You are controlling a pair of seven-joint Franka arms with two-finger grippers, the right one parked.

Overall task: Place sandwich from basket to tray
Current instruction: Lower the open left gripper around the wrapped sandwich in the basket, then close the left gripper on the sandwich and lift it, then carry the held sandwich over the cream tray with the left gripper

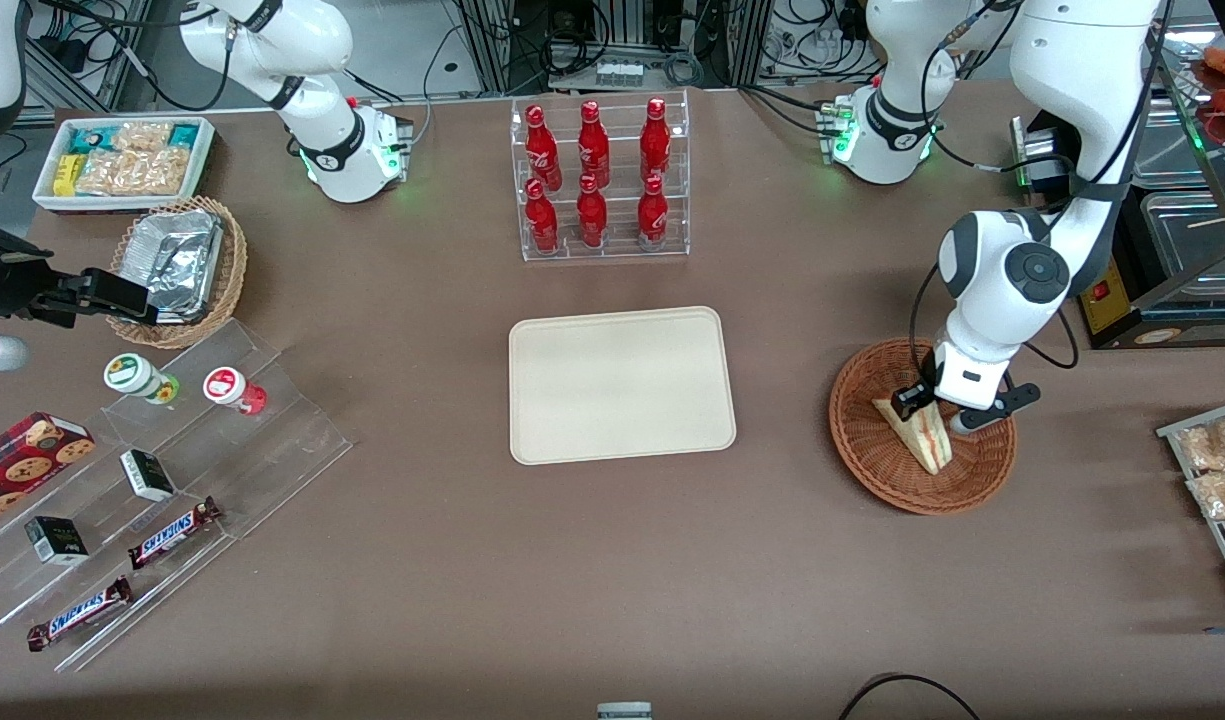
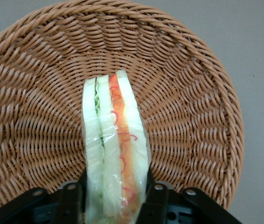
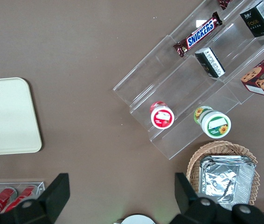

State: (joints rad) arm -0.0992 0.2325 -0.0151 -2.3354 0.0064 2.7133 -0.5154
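Down in the basket, the gripper has its fingers pressed against both bread faces of the sandwich, which stands on edge on the wicker with its red and green filling showing. Toward the table's middle, the tray lies bare.

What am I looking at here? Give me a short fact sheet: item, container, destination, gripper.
Item: triangular white-bread sandwich with red and green filling, standing on edge
Container: round reddish-brown wicker basket, sandwich inside it
Destination: flat cream rectangular tray, nothing on it, toward the parked arm's end from the basket
Gripper: left gripper down in the basket, fingers against both sides of the sandwich
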